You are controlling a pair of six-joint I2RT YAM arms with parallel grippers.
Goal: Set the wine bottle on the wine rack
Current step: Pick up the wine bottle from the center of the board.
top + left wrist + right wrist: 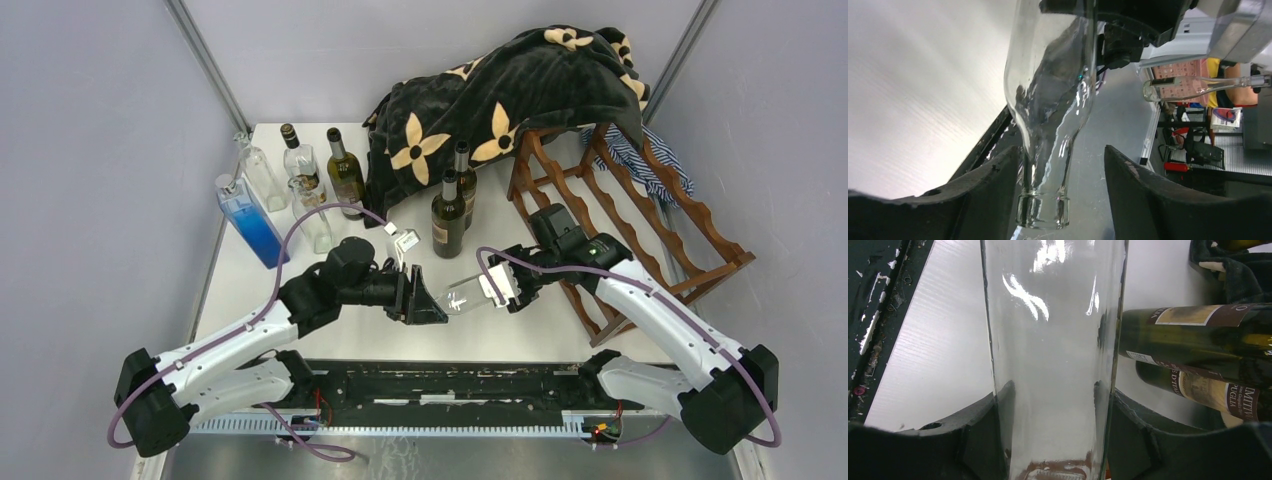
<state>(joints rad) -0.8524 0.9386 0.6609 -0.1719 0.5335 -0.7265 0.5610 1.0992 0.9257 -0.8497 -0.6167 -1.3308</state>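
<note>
1. The right jaws squeeze the fat part of the clear wine bottle (pixel 465 293). Both sides press on the glass, so the bottle hangs sideways above the counter (pixel 520 335) and does not fall.
2. The left jaws sit around the thin neck, but they are apart. There is a gap on each side of the neck, so they are not holding it. I think the left arm is the one to carry the bottle next, because its jaws are closing on the neck.
3. Just past the jaws, two dark green bottles (pixel 448 212) stand on the counter. They are close and could get bumped.
4. Behind the right jaws is the wine rack (pixel 690 210). The bottle is not on it yet. A black flowery blanket (pixel 500 90) covers the rack's far top and may get in the way.
5. Far past the left jaws stand a blue bottle (pixel 250 225) and a few more bottles.
</note>
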